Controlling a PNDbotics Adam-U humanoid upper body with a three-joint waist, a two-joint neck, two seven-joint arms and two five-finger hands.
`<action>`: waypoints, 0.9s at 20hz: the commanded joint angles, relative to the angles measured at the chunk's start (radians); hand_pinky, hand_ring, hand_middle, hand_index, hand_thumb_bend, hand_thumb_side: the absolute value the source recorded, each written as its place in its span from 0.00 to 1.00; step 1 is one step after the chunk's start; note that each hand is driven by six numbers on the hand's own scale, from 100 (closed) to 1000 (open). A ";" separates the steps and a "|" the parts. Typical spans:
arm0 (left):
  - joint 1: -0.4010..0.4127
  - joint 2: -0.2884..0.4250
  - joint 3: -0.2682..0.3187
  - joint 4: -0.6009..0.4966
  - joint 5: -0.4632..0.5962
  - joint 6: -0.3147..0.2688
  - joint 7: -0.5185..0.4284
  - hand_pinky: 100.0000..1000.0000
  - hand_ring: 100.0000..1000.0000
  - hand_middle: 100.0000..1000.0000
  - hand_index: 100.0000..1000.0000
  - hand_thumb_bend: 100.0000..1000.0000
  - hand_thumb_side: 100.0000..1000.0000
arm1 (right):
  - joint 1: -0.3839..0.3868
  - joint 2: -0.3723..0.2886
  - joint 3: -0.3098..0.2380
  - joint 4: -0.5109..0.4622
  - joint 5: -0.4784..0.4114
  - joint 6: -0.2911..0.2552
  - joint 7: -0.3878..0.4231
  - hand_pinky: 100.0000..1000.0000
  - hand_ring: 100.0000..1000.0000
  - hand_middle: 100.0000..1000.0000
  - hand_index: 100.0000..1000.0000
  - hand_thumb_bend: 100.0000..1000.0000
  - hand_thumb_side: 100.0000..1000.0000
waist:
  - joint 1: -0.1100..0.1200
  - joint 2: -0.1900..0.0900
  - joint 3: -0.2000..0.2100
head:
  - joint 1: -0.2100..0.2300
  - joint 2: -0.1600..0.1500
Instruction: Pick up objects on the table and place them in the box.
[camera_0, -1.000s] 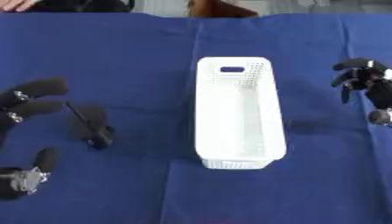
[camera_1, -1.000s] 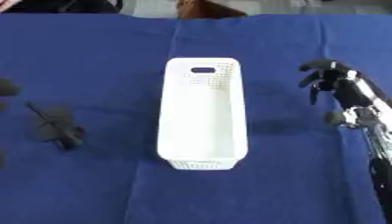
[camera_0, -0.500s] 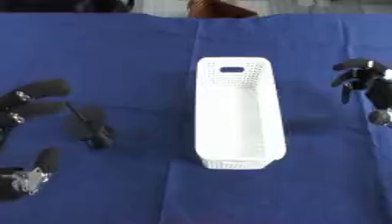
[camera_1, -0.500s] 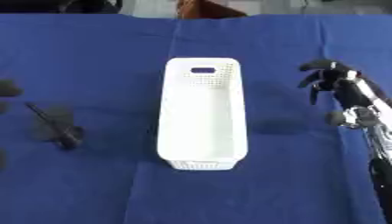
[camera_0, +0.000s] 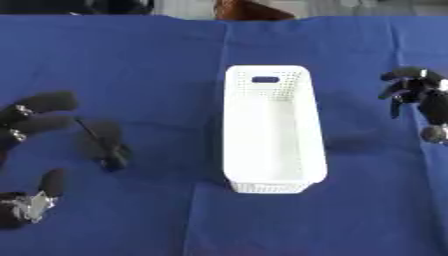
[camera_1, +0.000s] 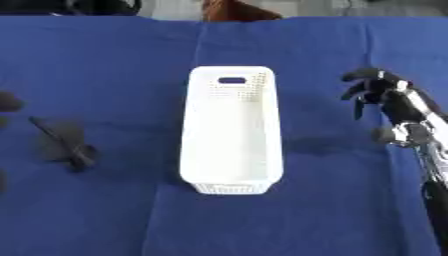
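A long white perforated box (camera_0: 271, 137) stands empty in the middle of the blue cloth. Left of it lies a small dark object (camera_0: 105, 147) with a thin stick-like part. My left hand (camera_0: 26, 120) is at the left edge, open, its fingers above the dark object and its thumb (camera_0: 48, 182) below it, neither touching it. My right hand (camera_1: 389, 97) hovers right of the box, apart from it, with relaxed, slightly bent fingers that hold nothing.
The blue cloth (camera_0: 157, 70) covers the whole table, with a crease running back from the box. Dark shapes and a brown thing (camera_0: 249, 10) sit past the far edge. A shadow (camera_1: 324, 145) lies on the cloth beside the box.
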 joint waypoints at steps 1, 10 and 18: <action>0.010 0.038 0.021 -0.017 0.057 0.038 -0.012 0.82 0.82 0.95 0.90 0.00 0.56 | -0.013 -0.024 -0.008 -0.015 -0.002 -0.213 0.210 0.27 0.59 0.72 0.79 1.00 0.49 | -0.001 -0.018 0.000 | 0.005 -0.016; 0.017 0.056 0.044 -0.017 0.145 0.054 -0.076 0.82 0.82 0.96 0.90 0.00 0.56 | -0.014 -0.023 -0.008 -0.014 -0.001 -0.215 0.210 0.27 0.59 0.72 0.79 1.00 0.49 | -0.003 -0.019 0.004 | 0.006 -0.017; -0.012 0.085 0.033 0.016 0.193 0.041 -0.128 0.82 0.82 0.96 0.90 0.00 0.56 | -0.019 -0.023 -0.005 -0.011 -0.002 -0.220 0.210 0.27 0.59 0.72 0.79 1.00 0.49 | -0.007 -0.017 0.000 | 0.010 -0.018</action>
